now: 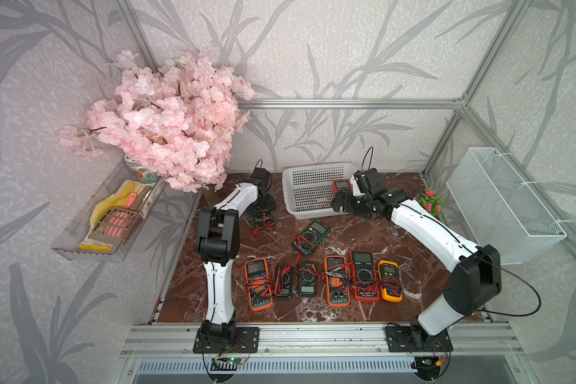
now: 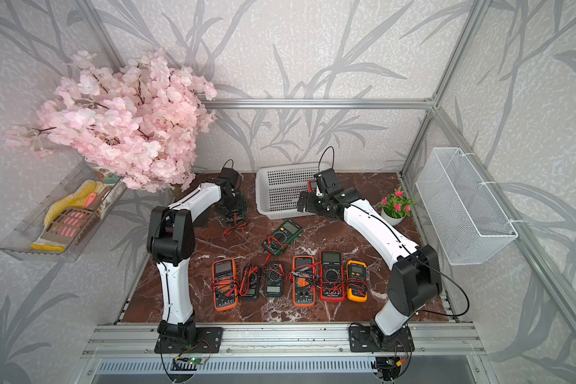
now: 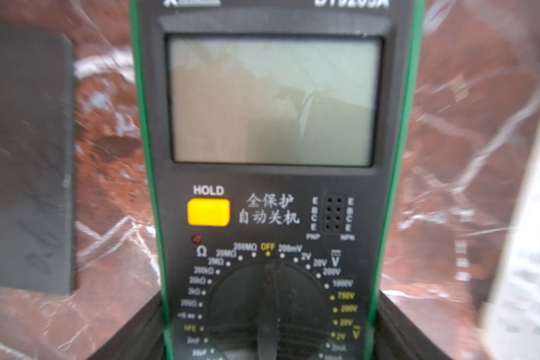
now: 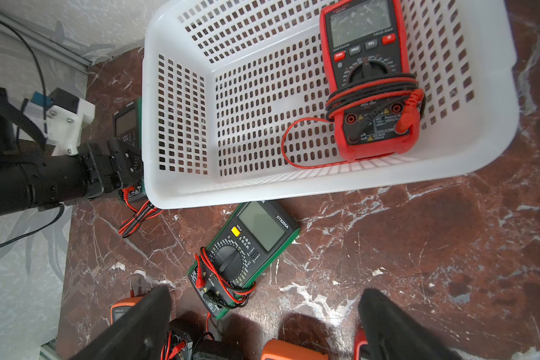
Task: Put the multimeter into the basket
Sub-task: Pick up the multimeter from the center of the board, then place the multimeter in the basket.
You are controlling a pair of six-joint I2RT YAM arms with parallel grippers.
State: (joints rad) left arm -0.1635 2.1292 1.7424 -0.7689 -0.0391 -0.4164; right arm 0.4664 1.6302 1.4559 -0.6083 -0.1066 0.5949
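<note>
The white perforated basket [image 1: 308,212] [image 2: 280,214] [image 4: 181,118] stands at the back of the table with a red multimeter [image 1: 342,185] [image 4: 368,81] inside. My left gripper [image 1: 263,212] [image 3: 270,311] [image 4: 119,165] is beside the basket's left wall, low over the table. Its jaws are shut on the sides of a green multimeter [image 3: 272,202] [image 4: 128,121], whose red and black leads [image 1: 263,227] trail on the marble. My right gripper [image 1: 338,203] [image 4: 264,293] hangs open and empty over the basket's front right corner. A second green multimeter [image 1: 311,236] [image 2: 281,236] [image 4: 243,252] lies just in front of the basket.
Several multimeters [image 1: 323,282] lie in a row near the front edge. Pink blossoms [image 1: 167,123] overhang the back left corner. A small potted plant [image 1: 429,201] stands at the back right. A clear tray [image 1: 107,219] and a wire-mesh basket [image 1: 506,206] hang on the side walls.
</note>
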